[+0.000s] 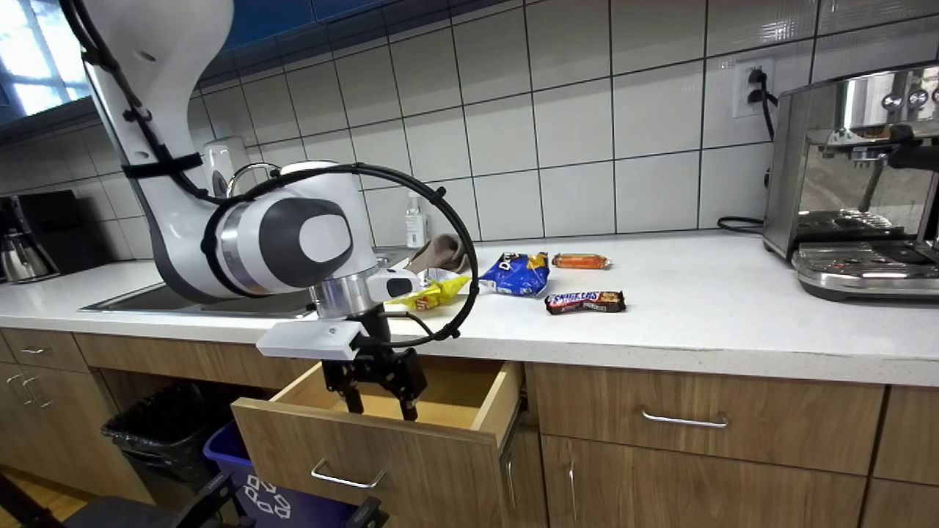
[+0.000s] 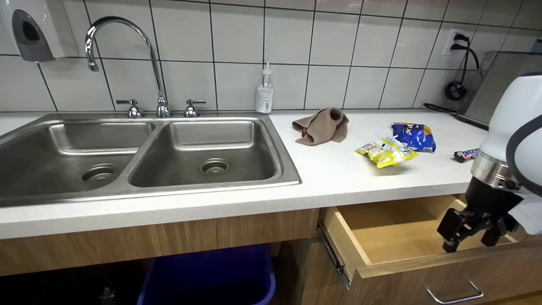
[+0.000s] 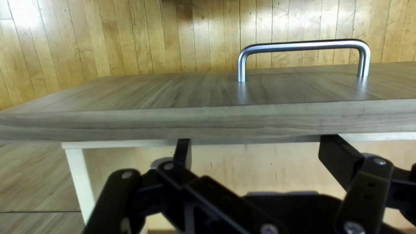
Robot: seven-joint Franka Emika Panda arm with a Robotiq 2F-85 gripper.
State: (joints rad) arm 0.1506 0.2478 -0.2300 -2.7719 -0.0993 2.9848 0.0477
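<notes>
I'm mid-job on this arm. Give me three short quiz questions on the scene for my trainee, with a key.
1. True or false: the drawer below the end effector is pulled open.
2. Which lies nearest the towel: (a) candy bar, (b) yellow bag, (c) blue bag?
3. Is the end effector open or shut, and what, if anything, does it hold?

Key: 1. True. 2. b. 3. Open, holding nothing.

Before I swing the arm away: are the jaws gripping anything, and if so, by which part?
Nothing is held. The jaws stand wide open with nothing between them, near the front panel of the open drawer.
</notes>
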